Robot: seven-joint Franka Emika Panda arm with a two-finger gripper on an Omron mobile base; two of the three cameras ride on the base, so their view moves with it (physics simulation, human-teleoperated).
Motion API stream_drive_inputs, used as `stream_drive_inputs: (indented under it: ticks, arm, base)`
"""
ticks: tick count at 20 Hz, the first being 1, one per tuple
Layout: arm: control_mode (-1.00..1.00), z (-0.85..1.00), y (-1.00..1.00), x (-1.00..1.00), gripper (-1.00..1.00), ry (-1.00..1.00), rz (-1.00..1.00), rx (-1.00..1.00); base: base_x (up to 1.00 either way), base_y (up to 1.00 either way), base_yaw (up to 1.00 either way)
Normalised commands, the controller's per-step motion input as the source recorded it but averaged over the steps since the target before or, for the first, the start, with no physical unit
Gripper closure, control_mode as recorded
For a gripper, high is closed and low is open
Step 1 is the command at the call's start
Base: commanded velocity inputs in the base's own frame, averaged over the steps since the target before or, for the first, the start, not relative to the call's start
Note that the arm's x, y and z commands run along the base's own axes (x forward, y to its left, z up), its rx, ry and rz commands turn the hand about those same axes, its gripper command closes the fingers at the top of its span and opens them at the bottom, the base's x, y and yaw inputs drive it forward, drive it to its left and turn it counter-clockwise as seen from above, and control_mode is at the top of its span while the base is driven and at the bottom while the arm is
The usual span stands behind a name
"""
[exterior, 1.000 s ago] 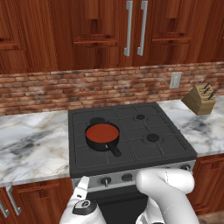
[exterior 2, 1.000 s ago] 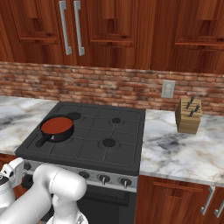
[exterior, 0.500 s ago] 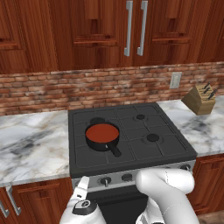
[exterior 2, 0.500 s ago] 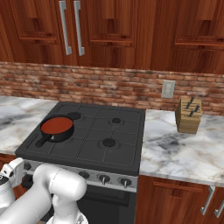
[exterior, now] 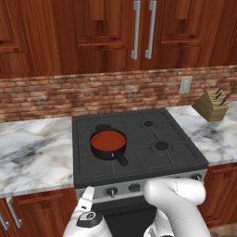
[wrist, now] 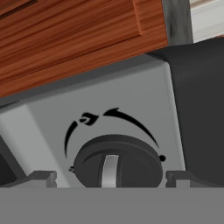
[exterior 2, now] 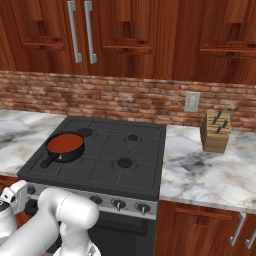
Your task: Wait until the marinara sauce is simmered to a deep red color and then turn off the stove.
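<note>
Nothing has moved since the earlier frames. The sauce (exterior: pixel 108 140) sits orange-red in its saucepan (exterior: pixel 109 146) on the stove (exterior 2: pixel 100 160). The gripper (wrist: pixel 109 178) brackets a knob (wrist: pixel 118 162), fingers spread apart; turning it off remains.

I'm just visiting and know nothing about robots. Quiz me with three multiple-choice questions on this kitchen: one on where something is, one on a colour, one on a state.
1. Where does the saucepan sit on the stove?
A. front left burner
B. back right burner
C. on the counter

2. What colour is the marinara sauce?
A. green
B. red
C. white

3. The gripper is:
A. lifting the pan
B. holding a knife
C. at a knob, fingers on either side

Answers: 1 A, pan on the near-left grate. 2 B, red disc in the black pan. 3 C, hand view shows fingertips flanking the knob.
</note>
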Motion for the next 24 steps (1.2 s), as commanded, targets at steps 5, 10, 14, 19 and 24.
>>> stream_drive_inputs:
  ticks: [5,10,14,19,24]
  arm:
    - [-1.00,0.00,0.00,0.00,-1.00,0.00,0.00,0.00]
    - [-1.00,0.00,0.00,0.00,-1.00,0.00,0.00,0.00]
    - [-1.00,0.00,0.00,0.00,-1.00,0.00,0.00,0.00]
    - [-1.00,0.00,0.00,0.00,-1.00,0.00,0.00,0.00]
    - [-1.00,0.00,0.00,0.00,-1.00,0.00,0.00,0.00]
  base:
    - [0.00,0.00,0.00]
    - [0.00,0.00,0.00]
    - [0.00,0.00,0.00]
    - [0.00,0.00,0.00]
    - [0.00,0.00,0.00]
